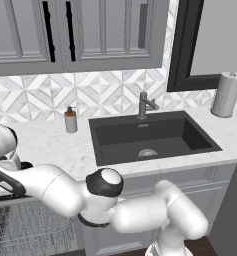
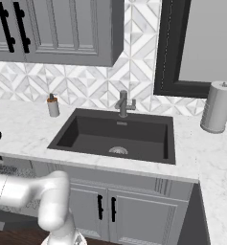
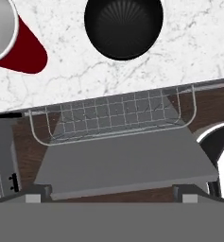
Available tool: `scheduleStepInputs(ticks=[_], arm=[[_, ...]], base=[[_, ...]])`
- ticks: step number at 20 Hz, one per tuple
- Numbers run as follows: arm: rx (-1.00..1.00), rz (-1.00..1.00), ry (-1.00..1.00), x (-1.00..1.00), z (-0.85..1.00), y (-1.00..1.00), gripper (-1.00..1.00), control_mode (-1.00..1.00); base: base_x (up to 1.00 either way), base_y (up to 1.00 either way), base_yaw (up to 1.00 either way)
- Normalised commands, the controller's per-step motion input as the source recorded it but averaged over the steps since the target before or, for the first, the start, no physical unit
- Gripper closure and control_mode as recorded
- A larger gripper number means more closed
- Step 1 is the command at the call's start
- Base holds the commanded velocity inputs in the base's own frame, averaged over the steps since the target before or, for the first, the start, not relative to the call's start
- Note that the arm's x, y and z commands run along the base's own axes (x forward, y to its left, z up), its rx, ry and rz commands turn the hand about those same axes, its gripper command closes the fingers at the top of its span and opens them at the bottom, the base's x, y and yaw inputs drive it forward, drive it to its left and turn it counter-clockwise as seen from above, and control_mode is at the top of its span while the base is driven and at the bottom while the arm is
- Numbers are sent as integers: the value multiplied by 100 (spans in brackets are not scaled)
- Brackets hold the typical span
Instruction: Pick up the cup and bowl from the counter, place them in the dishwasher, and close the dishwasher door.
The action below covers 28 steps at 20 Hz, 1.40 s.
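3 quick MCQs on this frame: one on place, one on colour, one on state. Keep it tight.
1. Where is the bowl?
A. in the sink
B. on the counter
C. in the rack

2. What colour is the outside of the cup?
A. red
B. blue
C. green

3. How is the dishwasher door?
A. shut
B. taken off
C. open, dropped down

Answers:
1 B, the hand view shows the black bowl resting on white marble, beyond the rack.
2 A, its wall is dark red under a whitish rim.
3 C, the grey panel lies flat below the wire rack, with the rack exposed.
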Motion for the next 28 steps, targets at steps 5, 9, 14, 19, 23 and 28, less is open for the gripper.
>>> scheduleStepInputs(ticks=[5,9,14,19,23,28], arm=[[3,0,-5,33,-15,23,-100,-100],[3,0,0,38,-4,25,-100,-100],[2,0,0,40,-2,13,-100,-100],[3,0,-2,27,-2,3,-100,-100],[0,0,9,37,-6,3,-100,-100],[0,0,0,20,-6,8,-100,-100]], base=[[0,0,0],[0,0,0],[0,0,0],[0,0,0],[0,0,0],[0,0,0]])
